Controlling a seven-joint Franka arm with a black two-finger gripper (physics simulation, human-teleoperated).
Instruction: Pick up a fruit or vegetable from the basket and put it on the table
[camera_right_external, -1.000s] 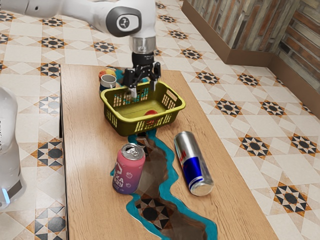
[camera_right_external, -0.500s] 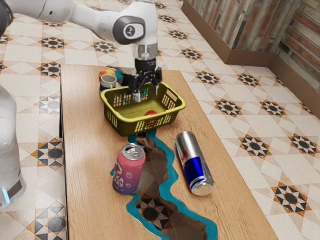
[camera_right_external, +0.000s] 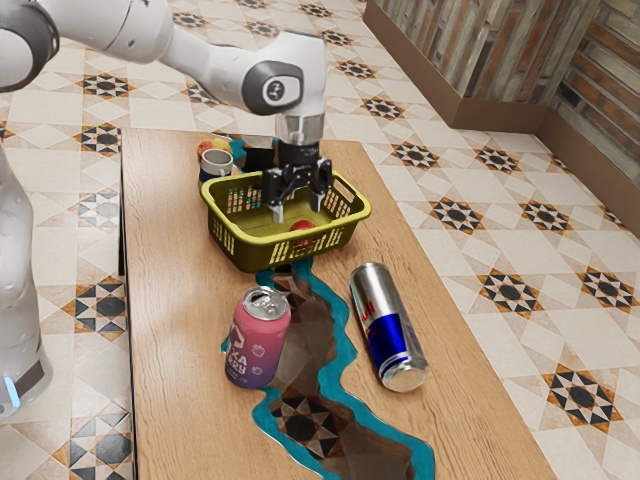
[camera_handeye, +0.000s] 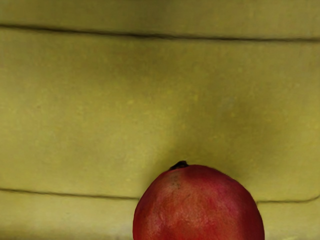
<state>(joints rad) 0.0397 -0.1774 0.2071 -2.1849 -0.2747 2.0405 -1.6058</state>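
Note:
My gripper (camera_right_external: 299, 210) hangs fingers-down over the yellow-green basket (camera_right_external: 250, 239), its fingertips apart with nothing between them, reaching down to about the level of the rim. On the basket's floor lies a round red fruit (camera_right_external: 302, 226), just below the gripper and partly hidden by the basket's near wall. The wrist view gives the red fruit (camera_handeye: 198, 207) with a small dark stem, lying on the olive basket floor (camera_handeye: 125, 115).
A pink-purple can (camera_right_external: 257, 340) stands upright on the wooden table (camera_right_external: 180, 330). A silver-blue can (camera_right_external: 387, 326) lies on its side towards the exterior view's right. Behind the basket are a mug (camera_right_external: 216, 162) and some colourful items partly hidden by it.
My gripper has moved towards the exterior view's right and lower, from over the basket's far part to above the red fruit. The basket and cans have stayed put.

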